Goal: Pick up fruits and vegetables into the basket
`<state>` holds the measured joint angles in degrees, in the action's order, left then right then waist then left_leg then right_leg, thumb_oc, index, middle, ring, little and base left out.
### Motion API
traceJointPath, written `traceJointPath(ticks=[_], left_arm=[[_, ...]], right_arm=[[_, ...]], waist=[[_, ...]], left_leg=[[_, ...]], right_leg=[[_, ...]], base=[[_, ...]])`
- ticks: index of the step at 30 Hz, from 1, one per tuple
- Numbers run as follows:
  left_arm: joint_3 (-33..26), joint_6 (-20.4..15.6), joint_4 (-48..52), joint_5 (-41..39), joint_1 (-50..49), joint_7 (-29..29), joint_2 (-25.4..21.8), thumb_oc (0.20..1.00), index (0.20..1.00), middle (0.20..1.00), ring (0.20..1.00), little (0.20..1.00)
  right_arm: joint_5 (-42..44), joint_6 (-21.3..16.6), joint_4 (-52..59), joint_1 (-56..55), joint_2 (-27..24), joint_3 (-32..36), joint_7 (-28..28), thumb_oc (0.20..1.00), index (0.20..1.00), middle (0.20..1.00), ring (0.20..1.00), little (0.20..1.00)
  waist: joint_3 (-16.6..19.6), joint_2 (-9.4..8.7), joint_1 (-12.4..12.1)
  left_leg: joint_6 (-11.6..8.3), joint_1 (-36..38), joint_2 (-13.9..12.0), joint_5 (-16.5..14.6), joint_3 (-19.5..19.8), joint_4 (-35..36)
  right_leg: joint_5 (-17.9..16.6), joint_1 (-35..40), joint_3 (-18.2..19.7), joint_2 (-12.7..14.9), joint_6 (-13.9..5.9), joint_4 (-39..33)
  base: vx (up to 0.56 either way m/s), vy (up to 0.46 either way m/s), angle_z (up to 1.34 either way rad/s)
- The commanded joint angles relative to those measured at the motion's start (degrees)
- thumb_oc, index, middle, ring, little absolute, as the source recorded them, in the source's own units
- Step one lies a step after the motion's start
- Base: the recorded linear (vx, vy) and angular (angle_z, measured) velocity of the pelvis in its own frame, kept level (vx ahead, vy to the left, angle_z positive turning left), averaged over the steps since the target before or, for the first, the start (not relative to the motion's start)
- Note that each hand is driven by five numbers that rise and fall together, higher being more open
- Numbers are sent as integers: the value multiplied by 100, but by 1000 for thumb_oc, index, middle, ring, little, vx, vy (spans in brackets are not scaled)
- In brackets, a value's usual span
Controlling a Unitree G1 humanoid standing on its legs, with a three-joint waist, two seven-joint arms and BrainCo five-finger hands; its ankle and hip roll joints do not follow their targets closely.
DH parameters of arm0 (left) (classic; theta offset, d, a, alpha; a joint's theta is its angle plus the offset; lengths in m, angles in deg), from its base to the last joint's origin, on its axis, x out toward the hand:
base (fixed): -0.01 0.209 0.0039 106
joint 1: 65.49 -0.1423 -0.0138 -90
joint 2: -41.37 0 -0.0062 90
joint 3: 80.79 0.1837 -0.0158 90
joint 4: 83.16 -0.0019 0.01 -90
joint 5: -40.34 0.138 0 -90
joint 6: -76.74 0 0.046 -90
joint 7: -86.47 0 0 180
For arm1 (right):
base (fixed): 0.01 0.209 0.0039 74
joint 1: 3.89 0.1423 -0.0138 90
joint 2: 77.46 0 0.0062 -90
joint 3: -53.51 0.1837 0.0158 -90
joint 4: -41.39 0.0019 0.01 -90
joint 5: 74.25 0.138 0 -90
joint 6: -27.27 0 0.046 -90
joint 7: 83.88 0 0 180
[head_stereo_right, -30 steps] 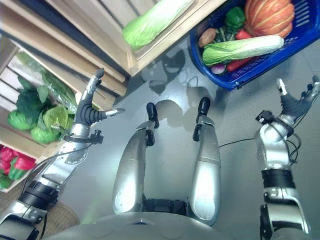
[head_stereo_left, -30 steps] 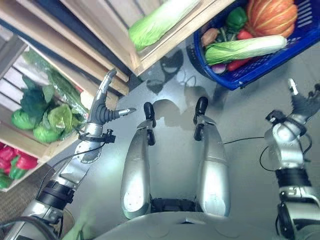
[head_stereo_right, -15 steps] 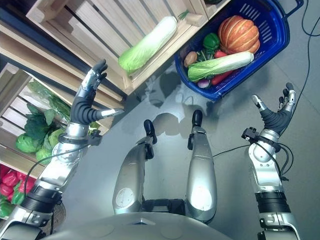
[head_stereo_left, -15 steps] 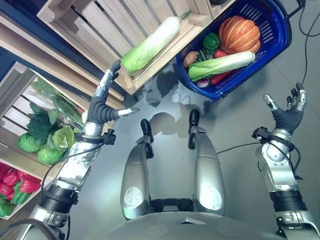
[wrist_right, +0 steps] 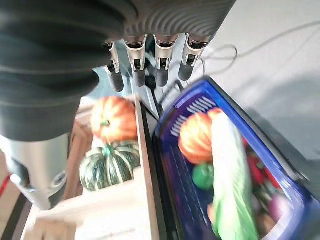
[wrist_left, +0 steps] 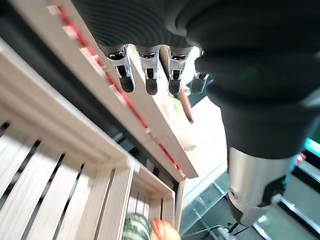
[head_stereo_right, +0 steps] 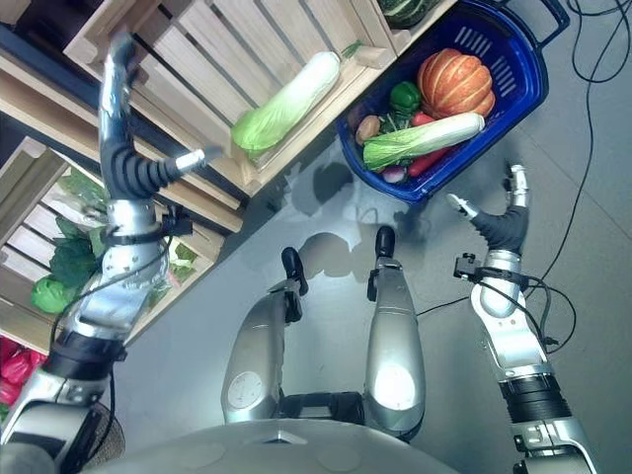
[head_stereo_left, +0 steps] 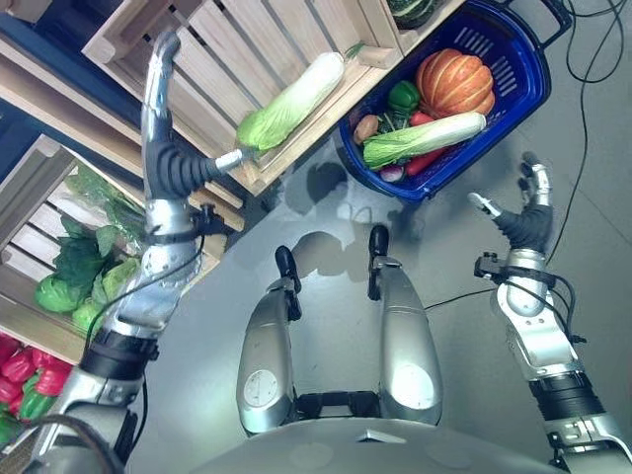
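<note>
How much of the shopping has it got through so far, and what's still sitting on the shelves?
Done: the blue basket on the floor already holds an orange pumpkin, a napa cabbage, a green pepper and a few smaller items.

In hand: nothing. The left hand is raised open by the crates; the right hand is open beside the basket.

Left: a second napa cabbage in its wooden crate, plus leafy greens in a lower crate.

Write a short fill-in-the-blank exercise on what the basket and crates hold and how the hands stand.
1. The pumpkin in the basket is ____ in colour.
2. A long cabbage lies alone in a wooden ____.
3. Both the left hand and the right hand are ____, holding nothing.
4. In the right wrist view, a dark green squash sits beside an orange one in a crate next to the blue ____.

Missing words: orange; crate; open; basket
</note>
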<state>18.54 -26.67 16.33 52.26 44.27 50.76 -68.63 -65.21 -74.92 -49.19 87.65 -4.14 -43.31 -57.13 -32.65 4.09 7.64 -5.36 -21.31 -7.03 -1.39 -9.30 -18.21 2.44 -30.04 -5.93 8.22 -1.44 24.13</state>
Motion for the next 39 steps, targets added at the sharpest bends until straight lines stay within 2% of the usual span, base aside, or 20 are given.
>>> traceJointPath(ticks=[1, 7, 11, 12, 19, 26, 32, 39], left_arm=[[123, 587, -173, 46, 401, -210, -366, 1000, 1000, 1000, 1000, 1000], [527, 1336, -1051, -203, 1301, -216, -593, 1000, 1000, 1000, 1000, 1000], [777, 1509, -1748, -579, 1731, -122, -552, 1000, 1000, 1000, 1000, 1000], [886, 1605, -2080, -739, 1907, -44, -522, 1000, 1000, 1000, 1000, 1000], [1313, 1699, -3412, -1133, 2644, -23, -298, 1000, 1000, 1000, 1000, 1000], [1307, 1750, -4992, -2442, 3099, 329, 119, 1000, 1000, 1000, 1000, 1000], [1192, 1977, -5798, -2931, 3280, 398, 126, 1000, 1000, 1000, 1000, 1000], [1036, 2223, -6531, -3125, 3478, 284, -47, 1000, 1000, 1000, 1000, 1000]], right_arm=[[-96, 0, 460, -31, -139, -91, -312, 1000, 1000, 1000, 1000, 1000], [98, 127, 446, -210, -286, -240, -660, 1000, 1000, 1000, 1000, 1000], [149, 180, 412, -300, -323, -272, -799, 1000, 1000, 1000, 1000, 1000], [172, 204, 385, -335, -344, -291, -861, 1000, 1000, 1000, 1000, 1000], [246, 250, 358, -294, -438, -379, -906, 1000, 1000, 1000, 1000, 1000], [266, 376, 334, -114, -511, -396, -740, 1000, 1000, 1000, 1000, 1000], [438, 526, 299, 29, -568, -414, -601, 1000, 1000, 1000, 1000, 1000], [568, 655, 251, 166, -639, -462, -536, 1000, 1000, 1000, 1000, 1000]], waist=[[286, -191, 235], [286, -225, 589], [286, -229, 776], [286, -228, 863], [286, -241, 1156], [286, -251, 1343], [286, -312, 1404], [286, -369, 1434]], left_leg=[[306, -302, 81, -116, -263, -160], [272, -372, -44, -124, -489, -259], [266, -427, -84, -142, -616, -314], [212, -381, -75, -317, -593, -383], [184, -510, -144, -347, -782, -448], [140, -714, -194, -385, -903, -543], [101, -877, -245, -403, -948, -624], [67, -1143, -284, -445, -943, -775]], right_leg=[[515, 9, -35, -163, -276, 384], [540, -213, 199, -259, -221, 501], [544, -354, 312, -300, -191, 551], [709, -351, 391, -311, -228, 635], [688, -618, 550, -348, -207, 676], [678, -917, 623, -382, -185, 723], [667, -1095, 620, -412, -149, 741], [680, -1357, 616, -426, -91, 828]], base=[[13, 52, -20], [21, 96, -25], [29, 77, -13], [90, 106, -17], [19, 62, -15], [3, 31, -10], [0, 0, 0], [0, 0, 0]])
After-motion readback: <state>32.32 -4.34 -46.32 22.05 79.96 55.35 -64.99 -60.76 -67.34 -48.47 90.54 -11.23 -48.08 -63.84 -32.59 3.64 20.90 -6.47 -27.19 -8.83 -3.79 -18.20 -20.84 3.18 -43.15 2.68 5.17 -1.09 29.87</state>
